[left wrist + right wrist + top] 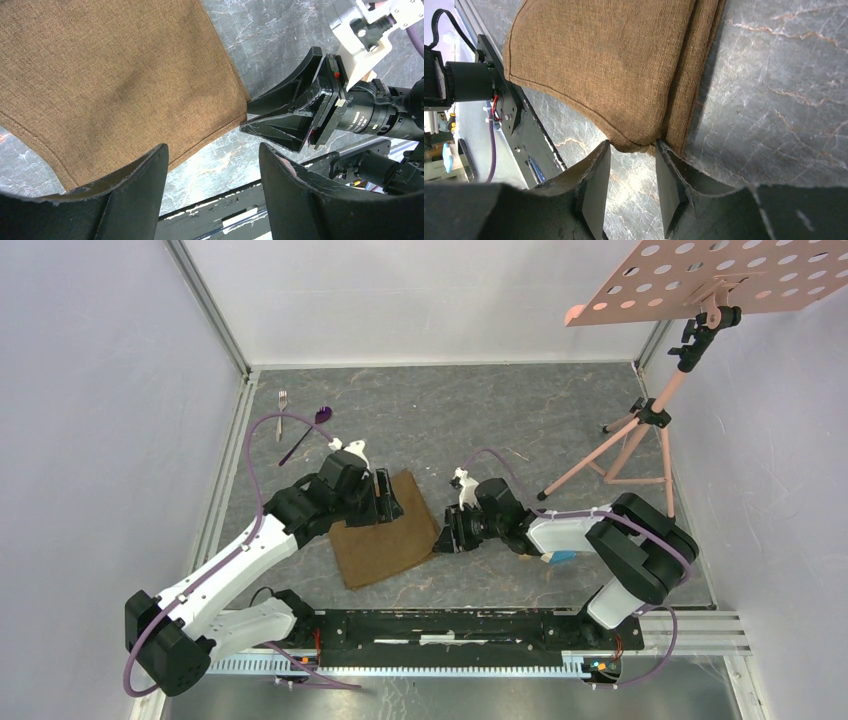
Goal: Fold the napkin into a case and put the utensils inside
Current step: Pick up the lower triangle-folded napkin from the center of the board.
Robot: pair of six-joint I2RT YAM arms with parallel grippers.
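R gripper [631, 152]: fingers a narrow gap apart, w/ the folded corner of the napkin [614, 60] right between the tips. It touches both, but I can't tell if it's actually pinched. Sensible grab spot imo: the layers stack up there, though one hold here takes only the upper fold.

L gripper [214, 155]: fingers wide apart, nothing in them, hanging over the cloth's left part, prob. ready to pin or lift that side.

Napkin lies partly folded on the table [520, 420] btwn the two arms, not yet a narrow case. Fork [282, 402] and spoon [318, 420] lie near each other by the far-left corner, well apart from the cloth. They go in last, I'd guess.
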